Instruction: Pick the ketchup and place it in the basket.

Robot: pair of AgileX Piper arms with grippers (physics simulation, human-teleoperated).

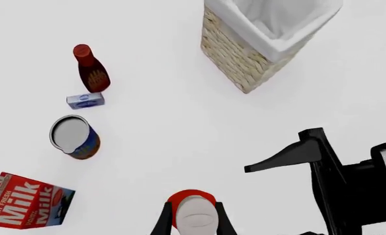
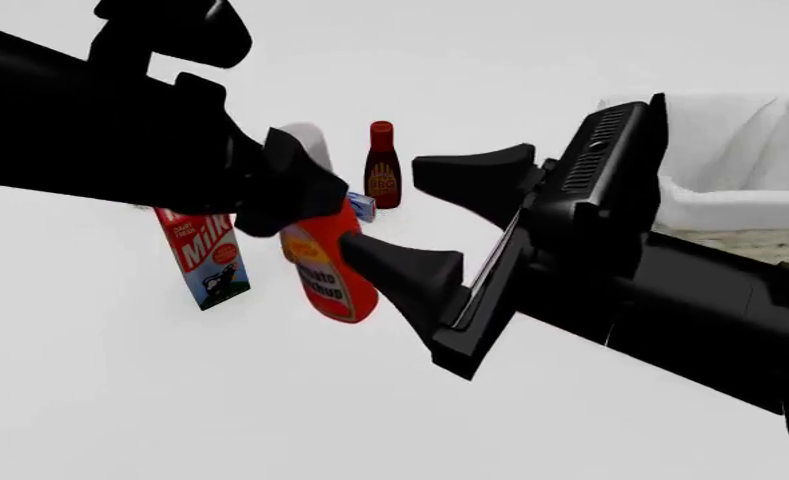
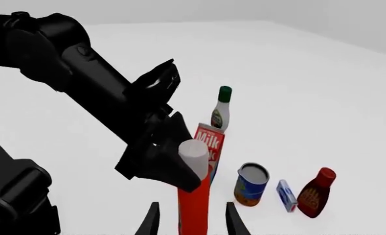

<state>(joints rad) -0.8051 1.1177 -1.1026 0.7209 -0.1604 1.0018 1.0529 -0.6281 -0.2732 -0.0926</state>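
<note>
The ketchup (image 2: 334,282) is a red-orange bottle with a white cap, tilted in the front view. My left gripper (image 2: 307,200) is shut on its upper part. The left wrist view looks down on the ketchup's white cap (image 1: 193,218) between that gripper's fingers. My right gripper (image 2: 381,204) is open, its fingers pointing at but still short of the bottle's body (image 3: 194,208) below the left gripper. The straw-coloured basket (image 2: 754,245) with white lining stands at the right, behind the right arm, and the left wrist view shows one corner of the basket (image 1: 245,56).
A milk carton (image 2: 207,260) stands just left of the ketchup. Behind are a dark-red bottle (image 2: 382,165) and a small blue-and-white box (image 1: 85,100). A blue can (image 1: 75,137) and a white bottle with a green cap (image 3: 222,112) stand nearby.
</note>
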